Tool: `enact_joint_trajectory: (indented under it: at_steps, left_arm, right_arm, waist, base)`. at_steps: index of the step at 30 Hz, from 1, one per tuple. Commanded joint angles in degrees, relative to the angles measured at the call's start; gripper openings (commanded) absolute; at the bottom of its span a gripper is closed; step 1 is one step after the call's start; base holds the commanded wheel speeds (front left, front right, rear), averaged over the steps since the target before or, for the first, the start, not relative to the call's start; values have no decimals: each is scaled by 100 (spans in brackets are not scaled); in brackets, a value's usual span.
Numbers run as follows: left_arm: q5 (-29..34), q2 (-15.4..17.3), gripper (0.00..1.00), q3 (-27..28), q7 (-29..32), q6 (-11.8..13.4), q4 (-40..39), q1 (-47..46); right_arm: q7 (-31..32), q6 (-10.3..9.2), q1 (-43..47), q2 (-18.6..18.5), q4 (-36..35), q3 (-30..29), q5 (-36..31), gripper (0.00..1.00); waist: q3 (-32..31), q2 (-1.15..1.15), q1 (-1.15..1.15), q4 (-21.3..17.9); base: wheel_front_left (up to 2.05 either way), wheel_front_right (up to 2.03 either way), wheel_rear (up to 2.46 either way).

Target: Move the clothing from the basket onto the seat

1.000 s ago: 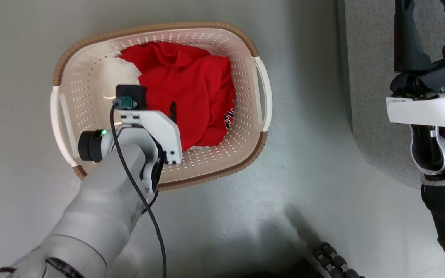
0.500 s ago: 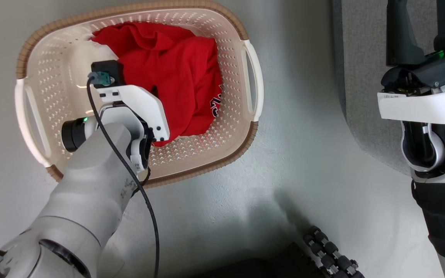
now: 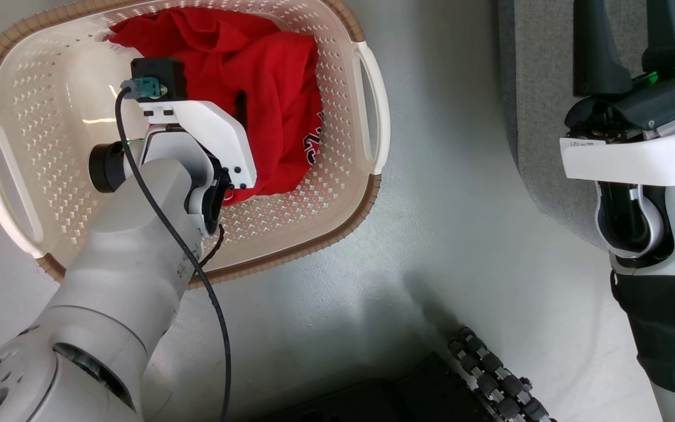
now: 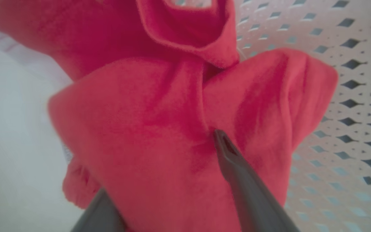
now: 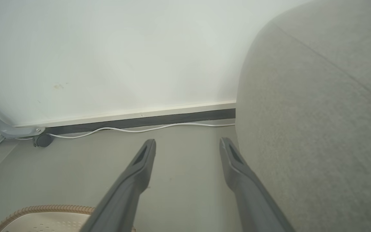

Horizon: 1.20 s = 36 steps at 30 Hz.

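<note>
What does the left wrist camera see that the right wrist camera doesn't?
Left wrist camera: the red clothing, with the fingers of the left gripper pushed in around a fold of it. Right wrist camera: the open right gripper, the grey sofa beside it, the floor, the wall and a white cable along its foot. Both: the basket, its holey side on the left wrist camera, its brown rim on the right one.

The pale floor (image 3: 460,223) carries the basket (image 3: 337,176) and, apart from it, the seat (image 3: 537,88).
</note>
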Motion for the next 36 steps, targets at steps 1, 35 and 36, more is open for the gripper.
enact_joint_trajectory:
  at_steps: [1,35,36]
  left_arm:
    - [-76,8,100,17,-44,-87,-31,-12]
    - [-409,8,0,-996,-1068,-441,-918,1183]
    - [-366,8,0,-921,-1071,-425,-974,1205]
  right_arm:
    - [-33,17,183,20,-103,77,69,100]
    - [-33,17,715,-624,321,-253,-251,100]
    - [-33,17,766,-646,352,-260,-262,100]
  waist:
    - [16,0,0,-15]
    - [-2198,0,0,947]
    - [-2317,0,0,995]
  base:
    - [0,0,0]
    - [0,0,0]
    - [0,0,0]
